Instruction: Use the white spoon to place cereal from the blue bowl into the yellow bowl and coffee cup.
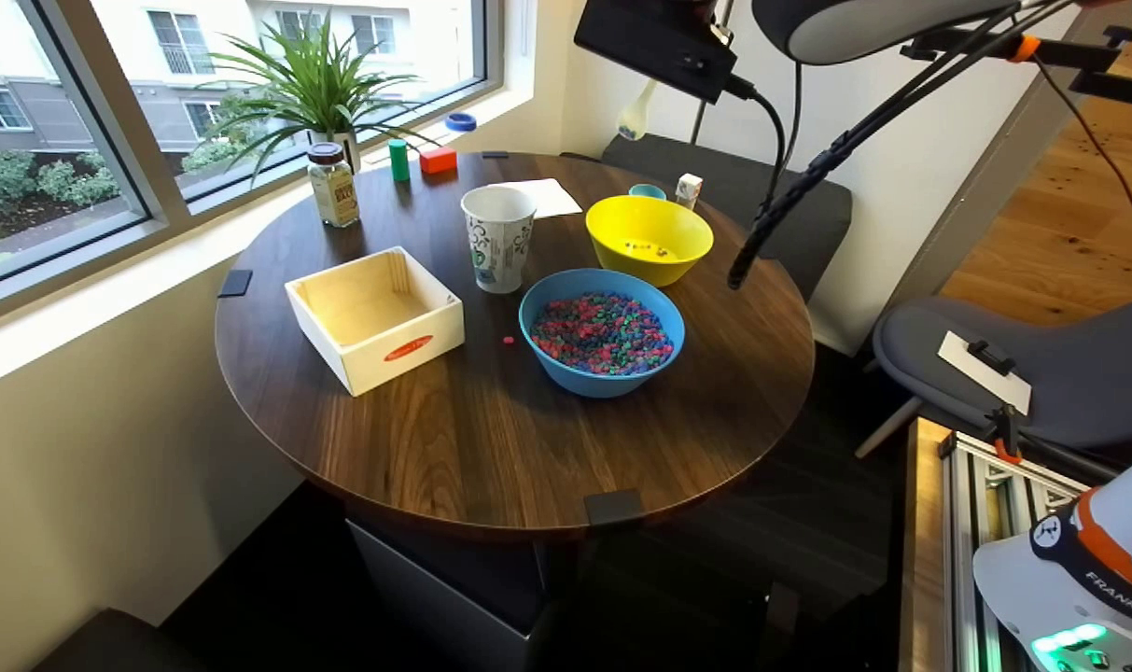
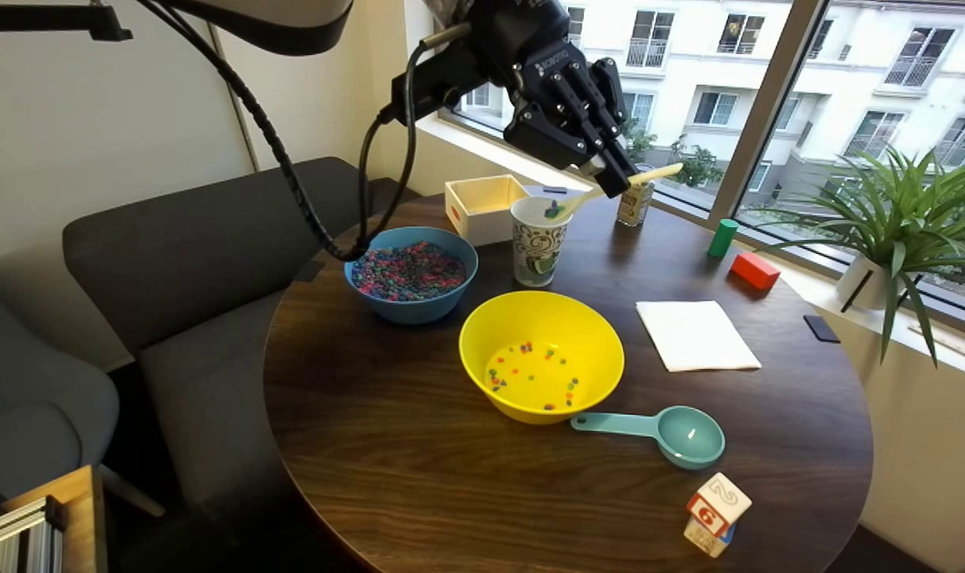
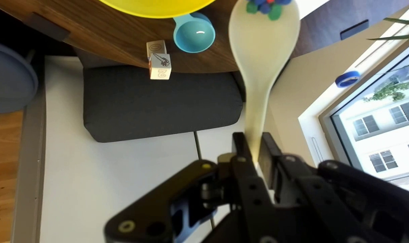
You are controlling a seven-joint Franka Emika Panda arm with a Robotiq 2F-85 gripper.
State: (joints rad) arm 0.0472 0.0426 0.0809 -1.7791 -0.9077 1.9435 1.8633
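My gripper (image 2: 619, 179) is shut on the handle of the white spoon (image 3: 258, 50), high above the table. Its fingers (image 3: 253, 145) also show in the wrist view. A few blue, green and red cereal pieces (image 3: 265, 8) lie in the spoon's bowl. In an exterior view the spoon (image 2: 593, 195) overlaps the coffee cup's rim; in an exterior view it (image 1: 635, 112) hangs above the table's far side, apart from the cup. The coffee cup (image 1: 497, 247) stands upright, its inside bottom hidden. The blue bowl (image 1: 584, 381) holds much cereal (image 1: 603, 331). The yellow bowl (image 2: 546, 318) holds scattered pieces.
A wooden box (image 1: 379, 327) stands beside the cup. A teal scoop (image 2: 689, 438), letter blocks (image 2: 717, 509), a white napkin (image 2: 697, 334), a glass jar (image 1: 334, 185), and green (image 1: 398, 161) and red (image 1: 438, 161) blocks are around. A cable (image 2: 267, 135) hangs near the blue bowl.
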